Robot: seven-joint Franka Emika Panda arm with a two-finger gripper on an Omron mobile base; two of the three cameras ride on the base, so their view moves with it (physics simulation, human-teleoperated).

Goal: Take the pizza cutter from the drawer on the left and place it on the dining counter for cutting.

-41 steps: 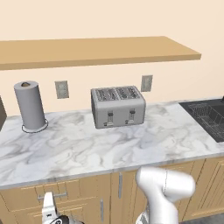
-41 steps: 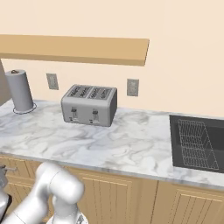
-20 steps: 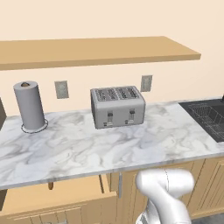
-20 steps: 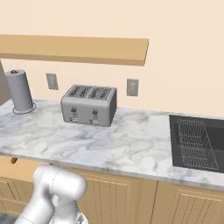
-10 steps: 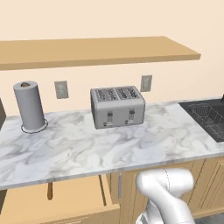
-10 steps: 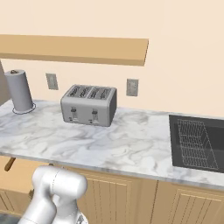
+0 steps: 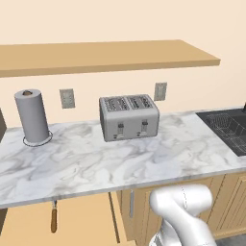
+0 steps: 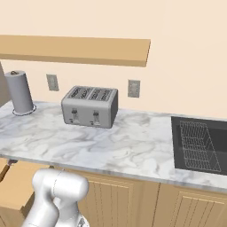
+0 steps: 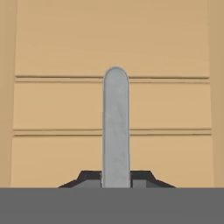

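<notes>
Fingers (image 9: 116, 180) pinch the drawer's bar pull (image 9: 116, 127); drawer (image 7: 79, 221) stands open. Cutter (image 7: 54, 217) lies inside it, beyond the fingers, ungrasped. Left: release pull, grasp cutter, carry to dining counter.

Toaster (image 8: 90, 107) on marble counter (image 8: 133, 146)

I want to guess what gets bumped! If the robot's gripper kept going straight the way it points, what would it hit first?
The gripper is shut on the silver bar pull. Straight ahead comes the light-wood drawer front right behind that pull, though depth is hard to judge.
</notes>
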